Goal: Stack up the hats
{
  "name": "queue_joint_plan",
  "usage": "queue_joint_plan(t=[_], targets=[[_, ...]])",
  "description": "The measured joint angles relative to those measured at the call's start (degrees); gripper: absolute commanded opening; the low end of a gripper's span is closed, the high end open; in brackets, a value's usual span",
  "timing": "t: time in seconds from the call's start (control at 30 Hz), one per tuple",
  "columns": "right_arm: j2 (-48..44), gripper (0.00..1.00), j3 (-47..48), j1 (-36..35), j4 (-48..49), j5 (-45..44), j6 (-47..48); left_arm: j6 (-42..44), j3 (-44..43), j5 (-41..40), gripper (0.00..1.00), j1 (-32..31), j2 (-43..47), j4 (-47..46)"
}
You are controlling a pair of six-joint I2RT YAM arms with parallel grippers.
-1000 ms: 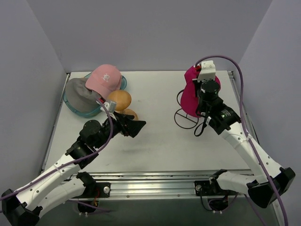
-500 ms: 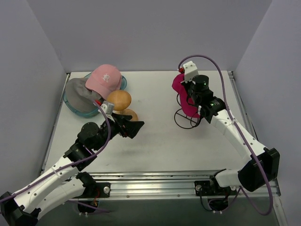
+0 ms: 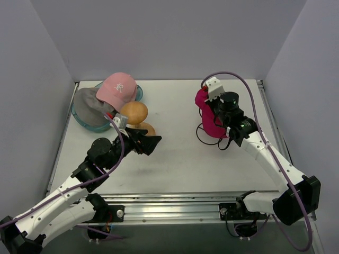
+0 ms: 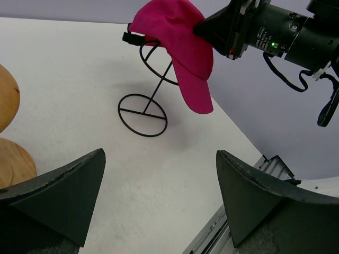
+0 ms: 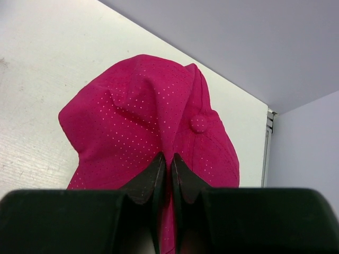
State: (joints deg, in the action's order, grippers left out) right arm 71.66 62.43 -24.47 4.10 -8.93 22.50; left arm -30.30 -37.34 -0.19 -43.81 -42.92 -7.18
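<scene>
While left claw (image 4: 160,156) gapes empty, right claw (image 5: 168,159) pinches crown of perforated magenta cap (image 5: 139,114).

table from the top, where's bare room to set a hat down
Bare: the middle strip between the wooden stand and the wire stand, and the near band before the rail. Crowded: far-left corner, tub, grey cap, pink cap.

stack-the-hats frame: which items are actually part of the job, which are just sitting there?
Job:
- magenta cap, pinched in the right gripper, draped over the black wire stand
- light pink cap
- grey cap

Just there:
- black wire stand
- wooden hat stand
- teal tub under the pink and grey caps
</scene>
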Motion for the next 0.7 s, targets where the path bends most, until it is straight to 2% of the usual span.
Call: queue_joint_plan(t=[0.4,0.7], targets=[[-0.7,0.08,-1.4,0.0,0.0,2.5,1.9,0.7,0.0,-1.0,0.94,0.0,0.0,0.2],[0.6,0.24,-1.4,-0.8,0.1,3.4,3.5,0.8,0.0,-1.1,0.94,0.0,0.0,0.2]])
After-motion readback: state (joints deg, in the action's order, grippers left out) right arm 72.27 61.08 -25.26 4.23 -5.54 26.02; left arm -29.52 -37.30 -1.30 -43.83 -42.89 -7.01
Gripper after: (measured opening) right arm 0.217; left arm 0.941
